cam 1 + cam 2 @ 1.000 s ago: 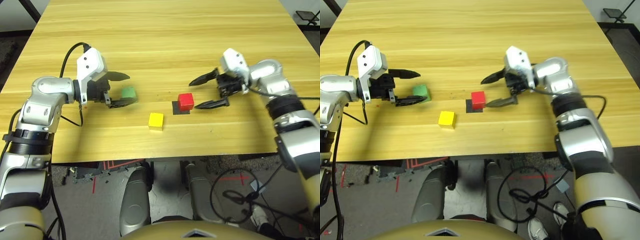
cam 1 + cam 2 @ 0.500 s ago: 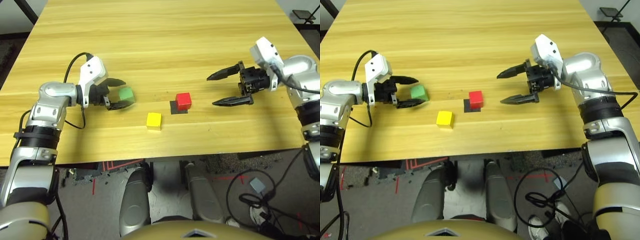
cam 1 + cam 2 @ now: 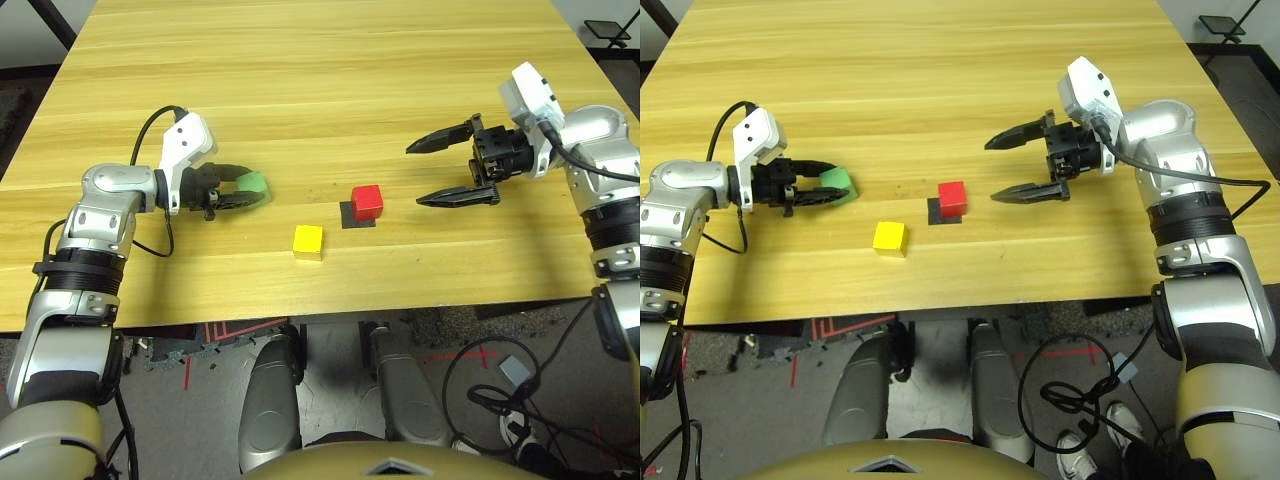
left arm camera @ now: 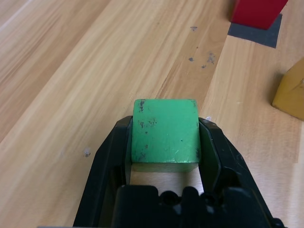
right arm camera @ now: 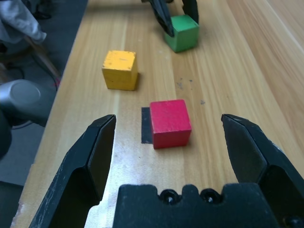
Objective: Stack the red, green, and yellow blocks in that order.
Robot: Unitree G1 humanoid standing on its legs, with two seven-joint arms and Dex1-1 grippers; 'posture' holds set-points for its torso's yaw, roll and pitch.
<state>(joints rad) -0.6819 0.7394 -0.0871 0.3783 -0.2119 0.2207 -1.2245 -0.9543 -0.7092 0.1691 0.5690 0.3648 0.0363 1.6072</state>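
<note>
The green block rests on the table at the left, and my left gripper is shut on it, one black finger on each side. The red block stands near the table's middle on the edge of a flat black square patch. The yellow block sits in front of it, to the left, nearer the table's front edge. My right gripper stands open to the right of the red block, pointing at it and clear of it. In the right wrist view the red block lies ahead between the spread fingers.
The wooden table stretches bare behind the blocks. Its front edge runs just past the yellow block. A black cable loops over my left wrist. Cables lie on the floor below at the right.
My left gripper has closed on the green block. My right gripper has drawn back to the right, away from the red block, staying open.
</note>
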